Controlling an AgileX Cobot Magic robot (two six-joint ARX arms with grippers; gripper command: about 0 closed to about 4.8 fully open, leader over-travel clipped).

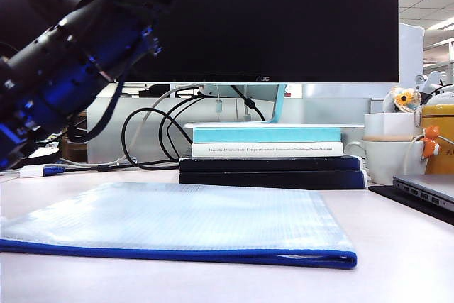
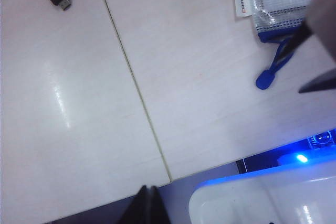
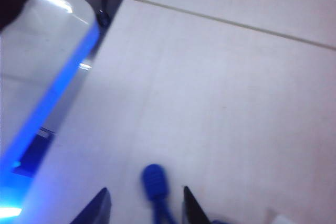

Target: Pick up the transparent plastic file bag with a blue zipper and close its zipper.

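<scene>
The file bag [image 1: 177, 221], a big flat see-thru whitish plastic pouch w/ a fine grid mesh, lies flat on the pale desk [image 1: 397, 246] in the front of the exterior view. Its zipper [image 1: 177, 255], a thin royal-blue strip, runs along the near long edge.

In the left wrist view one corner of the bag [image 2: 278, 3] shows w/ a small white label, and the blue looped cord pull [image 2: 270, 74] trails off that corner onto the bare desk [image 2: 157, 77].

Right gripper [image 3: 146, 203] sits low over the desk [image 3: 220, 77] w/ the pull [image 3: 155, 182] right btwn its two dark fingers [image 3: 100, 205]. The fingers are apart, not touching it afaict.

Left gripper [image 2: 149, 203] is above bare desk, well apart from the bag corner. Fingers look pressed together, nothing in them. The right arm [image 1: 71, 62] is the big dark blur top left in the exterior view.

Behind the bag: stack of books [image 1: 269, 157], teal and white on top of two dark ones, a black monitor [image 1: 277, 19], looping black cables [image 1: 152, 133], white mugs [image 1: 390, 150], and a laptop edge [image 1: 425, 189] on the right.
</scene>
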